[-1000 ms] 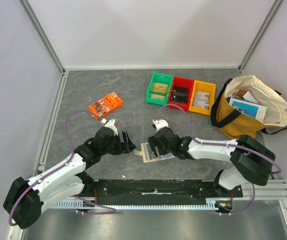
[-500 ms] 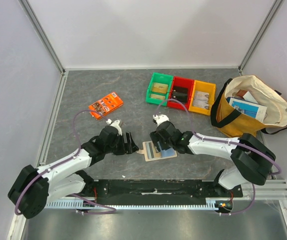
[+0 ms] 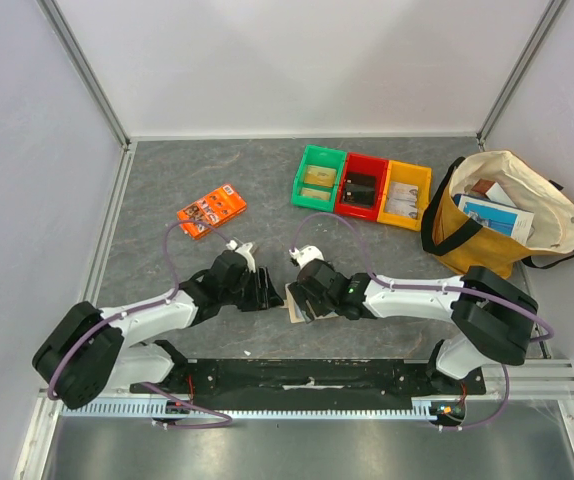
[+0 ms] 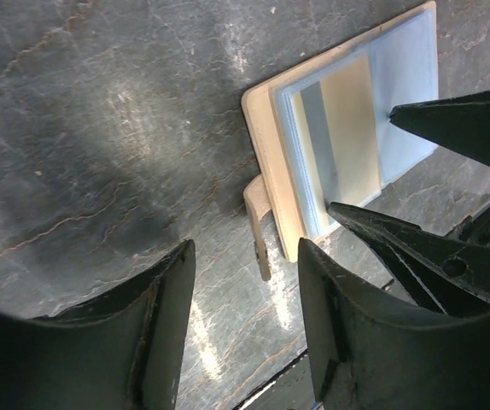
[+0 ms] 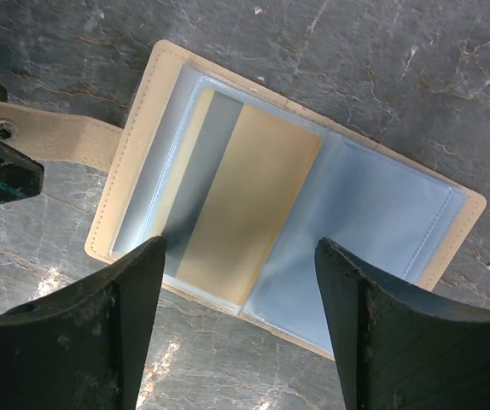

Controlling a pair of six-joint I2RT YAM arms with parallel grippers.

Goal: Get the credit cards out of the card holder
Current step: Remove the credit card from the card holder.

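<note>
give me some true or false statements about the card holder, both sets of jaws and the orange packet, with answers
1. The card holder lies open on the table. True.
2. The left gripper has its jaws shut on the holder's tab. False: they stand apart and neither touches the tab.
3. A tan card sits in a clear sleeve of the holder. True.
4. The orange packet lies in the green bin. False: it lies on the table, left of that bin.
5. The right gripper holds its jaws open over the holder. True.

The left arm [image 3: 155, 318] and the right arm [image 3: 417, 297] stretch low toward each other, both sets of jaws parted.
</note>
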